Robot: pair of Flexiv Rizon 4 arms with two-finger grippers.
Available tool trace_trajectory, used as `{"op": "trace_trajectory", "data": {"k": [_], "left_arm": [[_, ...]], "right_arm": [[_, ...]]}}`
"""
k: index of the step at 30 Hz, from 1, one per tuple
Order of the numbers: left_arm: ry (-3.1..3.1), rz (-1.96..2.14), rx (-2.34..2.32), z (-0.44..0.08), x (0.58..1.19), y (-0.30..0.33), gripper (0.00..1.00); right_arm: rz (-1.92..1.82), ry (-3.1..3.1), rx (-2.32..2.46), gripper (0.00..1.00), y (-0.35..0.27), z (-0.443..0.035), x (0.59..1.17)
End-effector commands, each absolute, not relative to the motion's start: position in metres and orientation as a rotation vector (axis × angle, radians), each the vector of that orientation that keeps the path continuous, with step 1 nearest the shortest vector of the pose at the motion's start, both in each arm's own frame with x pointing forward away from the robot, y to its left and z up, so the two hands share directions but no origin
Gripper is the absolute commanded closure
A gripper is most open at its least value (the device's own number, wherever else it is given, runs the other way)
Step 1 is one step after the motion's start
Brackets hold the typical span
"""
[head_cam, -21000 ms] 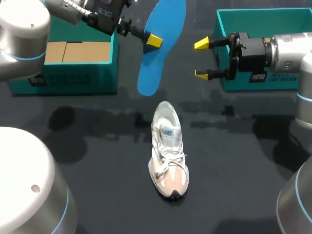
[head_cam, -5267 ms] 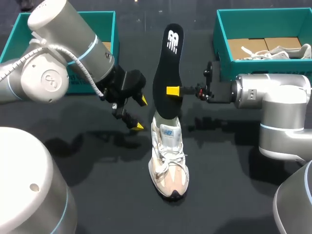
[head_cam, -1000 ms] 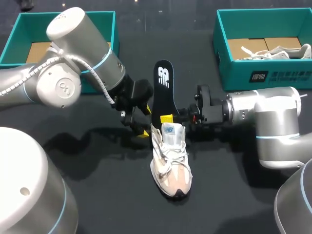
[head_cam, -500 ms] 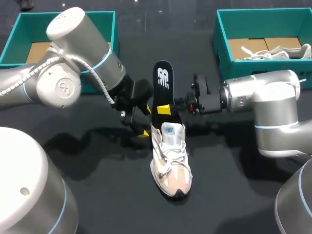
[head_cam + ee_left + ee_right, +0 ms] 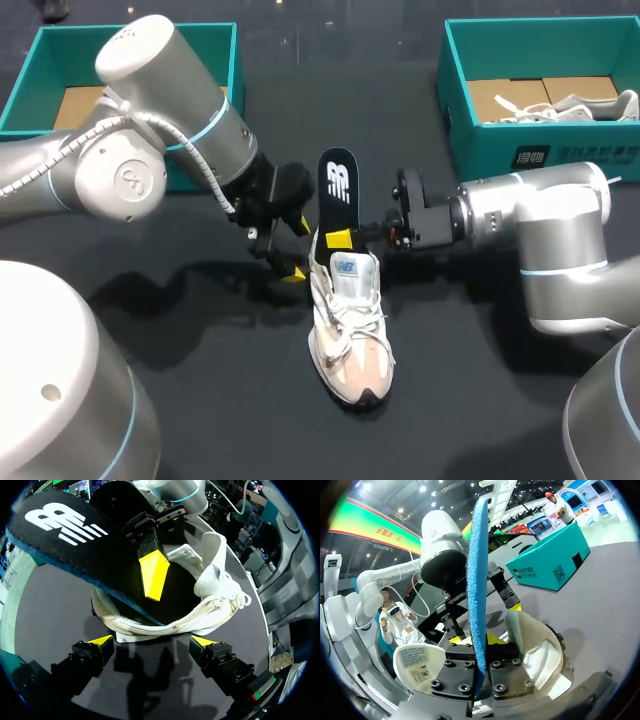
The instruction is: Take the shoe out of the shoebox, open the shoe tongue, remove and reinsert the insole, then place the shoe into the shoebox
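A white and beige sneaker (image 5: 346, 322) lies on the black table with its toe toward me. The black insole (image 5: 337, 195) stands upright, its lower end inside the shoe's opening. My right gripper (image 5: 341, 238) comes in from the right and is shut on the insole just above the tongue. In the right wrist view the insole's blue edge (image 5: 477, 575) runs between that gripper's (image 5: 479, 666) fingers. My left gripper (image 5: 295, 250) is open just left of the heel. In the left wrist view the shoe's heel (image 5: 165, 622) is just ahead of the left gripper (image 5: 151, 641), not touching its fingers.
A teal shoebox (image 5: 215, 60) stands at the back left behind my left arm. A second teal shoebox (image 5: 540, 155) at the back right holds another white shoe (image 5: 590, 103). Bare black tabletop lies in front of the sneaker.
My right gripper closed on the insole and came down, and the insole now sits lower in the shoe. The left arm came down and its gripper opened; the sneaker has stayed where it was.
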State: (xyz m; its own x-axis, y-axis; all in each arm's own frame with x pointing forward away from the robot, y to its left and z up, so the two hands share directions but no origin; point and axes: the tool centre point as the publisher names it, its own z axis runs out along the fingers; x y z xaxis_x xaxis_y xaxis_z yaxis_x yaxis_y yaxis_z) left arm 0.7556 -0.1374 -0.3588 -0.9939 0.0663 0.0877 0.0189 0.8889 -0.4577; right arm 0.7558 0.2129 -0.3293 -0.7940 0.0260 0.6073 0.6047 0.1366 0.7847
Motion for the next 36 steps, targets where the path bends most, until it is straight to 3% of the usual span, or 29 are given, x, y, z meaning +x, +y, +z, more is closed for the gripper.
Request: {"op": "trace_trajectory", "data": {"k": [1, 10, 11, 12, 18, 25, 28, 30, 36], "left_arm": [[-2.956, 0.714, -0.068, -0.359, 0.755, -0.137, 0.00], [-2.956, 0.714, -0.068, -0.359, 0.755, -0.137, 0.00], [-2.956, 0.714, -0.068, -0.359, 0.755, -0.137, 0.00], [-2.956, 0.714, -0.068, -0.359, 0.755, -0.137, 0.00], [-2.956, 0.714, -0.068, -0.359, 0.755, -0.137, 0.00], [-2.956, 0.714, -0.068, -0.359, 0.755, -0.137, 0.00], [-2.956, 0.714, -0.068, -0.359, 0.755, -0.137, 0.00], [-2.956, 0.714, -0.068, -0.359, 0.755, -0.137, 0.00], [-2.956, 0.714, -0.068, -0.359, 0.755, -0.137, 0.00]], "right_arm": [[-1.698, -1.952, -0.654, 1.00, 0.212, -0.340, 0.740], [-1.697, -1.937, -0.680, 1.00, 0.213, -0.341, 0.727], [-1.705, -1.943, -0.676, 0.94, 0.213, -0.339, 0.728], [-1.719, -1.955, -0.661, 0.75, 0.214, -0.335, 0.729], [-1.743, -2.022, -0.574, 0.67, 0.218, -0.313, 0.740], [-1.739, -2.080, -0.515, 0.71, 0.218, -0.298, 0.752], [-1.740, -2.089, -0.509, 0.80, 0.216, -0.294, 0.760], [-1.742, -2.086, -0.508, 0.98, 0.215, -0.294, 0.765], [-1.717, -2.034, -0.536, 1.00, 0.216, -0.310, 0.769]]}}
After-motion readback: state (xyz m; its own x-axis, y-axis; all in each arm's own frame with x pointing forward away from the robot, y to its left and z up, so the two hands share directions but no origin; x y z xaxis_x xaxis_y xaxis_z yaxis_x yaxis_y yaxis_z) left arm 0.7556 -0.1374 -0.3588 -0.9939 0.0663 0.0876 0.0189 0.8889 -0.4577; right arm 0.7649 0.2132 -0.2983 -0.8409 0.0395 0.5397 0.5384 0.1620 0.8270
